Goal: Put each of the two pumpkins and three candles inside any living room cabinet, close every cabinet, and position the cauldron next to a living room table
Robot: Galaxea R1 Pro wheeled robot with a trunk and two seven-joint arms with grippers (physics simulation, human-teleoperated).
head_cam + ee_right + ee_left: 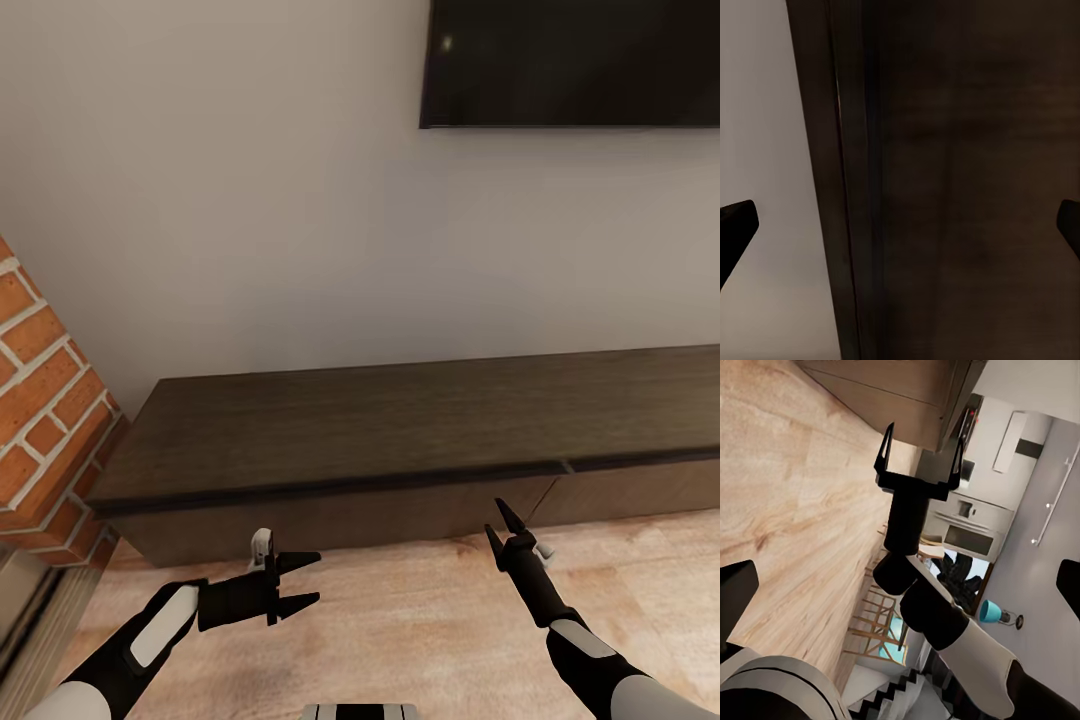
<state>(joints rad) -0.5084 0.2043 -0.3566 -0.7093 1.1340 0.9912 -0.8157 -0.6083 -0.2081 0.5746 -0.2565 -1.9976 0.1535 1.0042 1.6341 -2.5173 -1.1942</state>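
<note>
Pale wood floor, grey wall, brick column at left. Long dark cabinet against far wall, fronts shut. Left gripper and right gripper spread open, empty, near it.

A long low cabinet is rendered in dark brown wood with a fine horizontal grain, its fronts a shade lighter than its top. The wall behind it is painted a flat pale grey-white. A black television screen is seen high on that wall. The floor is laid in light honey-tan wood with soft streaked grain. A brick column is patterned in orange-red bricks with off-white mortar lines. The left gripper and right gripper are coloured matte black, with white and grey panels on the arms behind them. A small turquoise object is shown in the left wrist view, among pale grey and white furnishings.
</note>
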